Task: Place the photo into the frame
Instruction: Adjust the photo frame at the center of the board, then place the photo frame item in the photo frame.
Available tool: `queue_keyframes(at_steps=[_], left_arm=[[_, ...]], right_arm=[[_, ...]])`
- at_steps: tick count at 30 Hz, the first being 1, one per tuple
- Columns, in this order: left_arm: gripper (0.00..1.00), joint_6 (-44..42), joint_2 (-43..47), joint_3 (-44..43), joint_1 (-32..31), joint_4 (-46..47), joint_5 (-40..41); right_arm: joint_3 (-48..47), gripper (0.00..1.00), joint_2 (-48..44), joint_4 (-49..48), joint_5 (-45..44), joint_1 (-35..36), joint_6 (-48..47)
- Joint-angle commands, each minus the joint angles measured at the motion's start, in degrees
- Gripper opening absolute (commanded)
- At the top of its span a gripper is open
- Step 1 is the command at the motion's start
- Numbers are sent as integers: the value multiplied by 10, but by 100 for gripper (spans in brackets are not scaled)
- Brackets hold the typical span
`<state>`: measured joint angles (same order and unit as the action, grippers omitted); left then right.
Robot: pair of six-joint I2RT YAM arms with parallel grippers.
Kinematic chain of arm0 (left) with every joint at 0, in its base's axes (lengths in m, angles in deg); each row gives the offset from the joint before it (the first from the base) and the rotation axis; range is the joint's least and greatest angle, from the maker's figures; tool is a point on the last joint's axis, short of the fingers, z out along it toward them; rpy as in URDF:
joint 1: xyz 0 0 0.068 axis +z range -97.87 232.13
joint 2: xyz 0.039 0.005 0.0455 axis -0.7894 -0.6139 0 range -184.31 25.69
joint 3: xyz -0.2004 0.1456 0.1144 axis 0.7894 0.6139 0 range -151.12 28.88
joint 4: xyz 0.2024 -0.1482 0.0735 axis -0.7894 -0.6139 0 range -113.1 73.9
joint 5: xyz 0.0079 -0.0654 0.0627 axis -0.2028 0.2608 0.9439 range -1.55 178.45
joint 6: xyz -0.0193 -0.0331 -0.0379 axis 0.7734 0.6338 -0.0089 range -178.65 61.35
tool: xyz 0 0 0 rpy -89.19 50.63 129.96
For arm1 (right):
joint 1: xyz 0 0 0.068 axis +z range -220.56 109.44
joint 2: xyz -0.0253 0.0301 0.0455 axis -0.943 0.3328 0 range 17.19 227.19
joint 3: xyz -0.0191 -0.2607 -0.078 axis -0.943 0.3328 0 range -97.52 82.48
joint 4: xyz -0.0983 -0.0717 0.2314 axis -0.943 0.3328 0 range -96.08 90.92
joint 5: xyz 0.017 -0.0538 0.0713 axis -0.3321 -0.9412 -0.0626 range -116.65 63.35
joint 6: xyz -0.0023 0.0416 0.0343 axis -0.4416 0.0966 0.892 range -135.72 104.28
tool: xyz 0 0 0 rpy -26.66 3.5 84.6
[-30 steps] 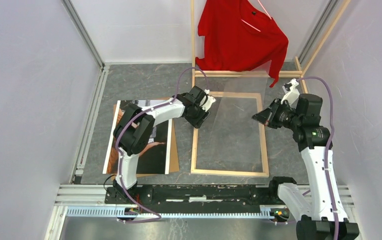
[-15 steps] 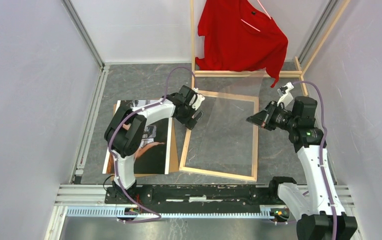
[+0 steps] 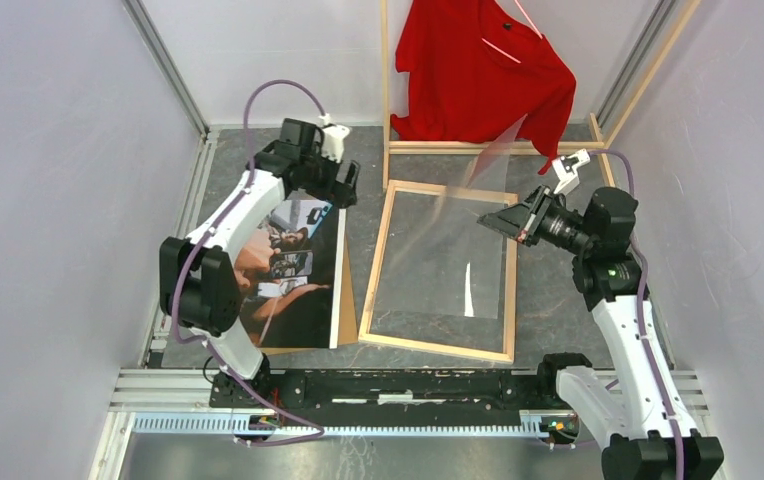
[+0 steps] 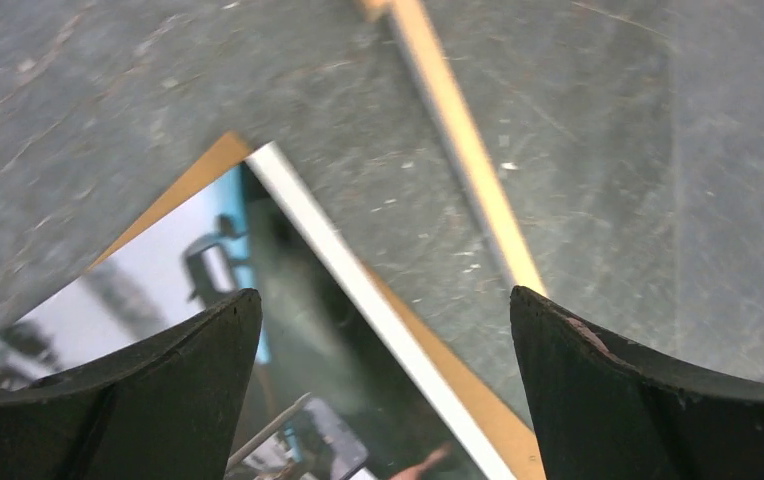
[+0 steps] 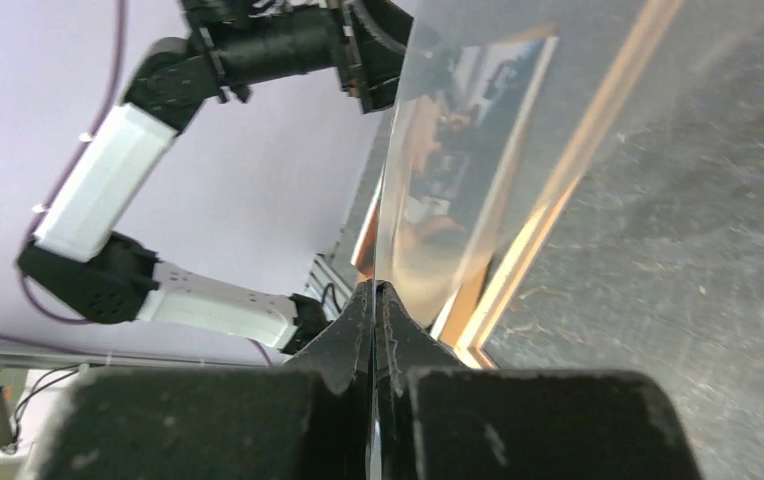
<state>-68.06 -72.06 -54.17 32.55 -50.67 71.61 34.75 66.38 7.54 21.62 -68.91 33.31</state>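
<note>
The photo [image 3: 280, 268] lies face up on the floor at the left, its white strip along the right edge. The frame [image 3: 370, 268] lies bare-wood side up to its right, slightly skewed. My left gripper [image 3: 344, 186] is open and empty, hovering over the photo's far right corner; in the left wrist view the gripper [image 4: 378, 305] straddles the white strip [image 4: 358, 290] above the photo [image 4: 298, 420]. My right gripper [image 3: 499, 221] is shut on the clear pane [image 3: 480, 180] and holds it tilted up above the frame; the right wrist view shows its jaws [image 5: 373, 292] pinched on the pane's edge [image 5: 478, 150].
A brown backing board [image 3: 348, 312] lies under the photo, showing along its right side and in the left wrist view [image 4: 208, 165]. A wooden clothes rack [image 3: 385, 90] with a red shirt [image 3: 483, 75] stands at the back. Walls close in on both sides.
My left gripper left the frame's left edge and swung back-left over the photo's far corner. The frame slid left and skewed. My right gripper raised the pane steeper.
</note>
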Motion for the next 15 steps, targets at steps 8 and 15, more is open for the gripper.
queue_keyframes(at_steps=[8, 15], left_arm=[[100, -21, -5, 60, 50, 17, 23], [100, -24, -11, 77, 49, 20, 20]], right_arm=[[135, 0, -2, -159, 44, 3, 24], [209, 0, 56, -91, 0, 2, -119]])
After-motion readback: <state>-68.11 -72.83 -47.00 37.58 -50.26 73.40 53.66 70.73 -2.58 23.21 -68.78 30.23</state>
